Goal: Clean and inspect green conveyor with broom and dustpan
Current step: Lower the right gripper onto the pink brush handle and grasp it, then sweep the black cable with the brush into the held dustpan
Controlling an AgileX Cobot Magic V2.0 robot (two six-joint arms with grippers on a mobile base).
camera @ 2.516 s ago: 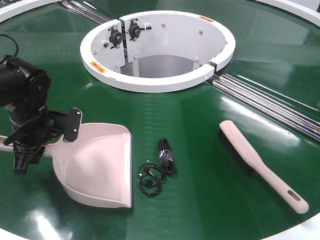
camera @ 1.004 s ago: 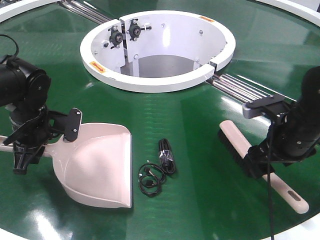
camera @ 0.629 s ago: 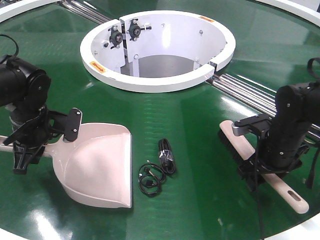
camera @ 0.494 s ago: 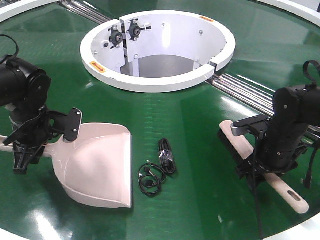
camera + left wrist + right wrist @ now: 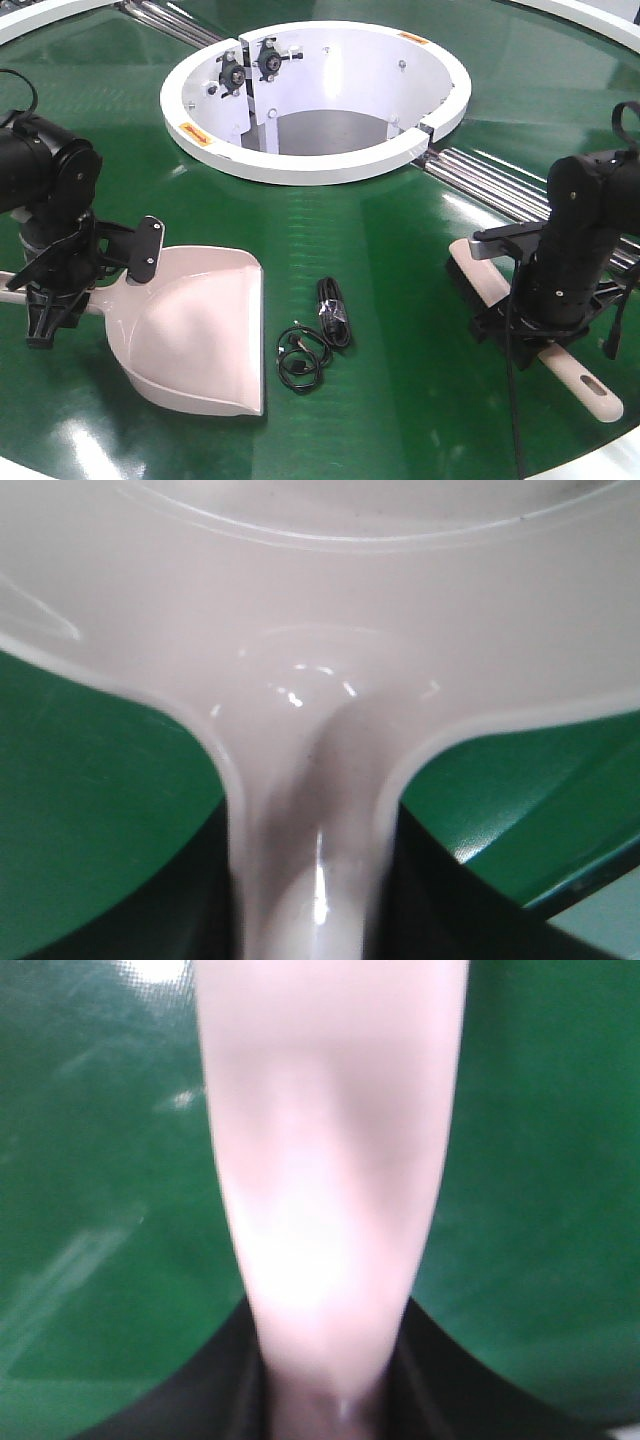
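The beige-pink dustpan lies on the green conveyor at the left, its lip facing right. My left gripper is shut on its handle; in the left wrist view the handle runs between two dark fingers. At the right lies the broom, bristles toward the left. My right gripper is down over its handle and shut on it. The right wrist view shows the handle filling the gap between the fingers. The slotted handle end sticks out past the gripper.
A coiled black cable lies on the belt between dustpan and broom. The white ring hub rises at the back centre. Silver rollers run from the hub to the right, just behind the right arm. The belt's pale rim is near the handle end.
The right arm came in from the right, dropped onto the broom handle and closed on it; the broom has shifted slightly to the right. The left arm and dustpan have not moved.
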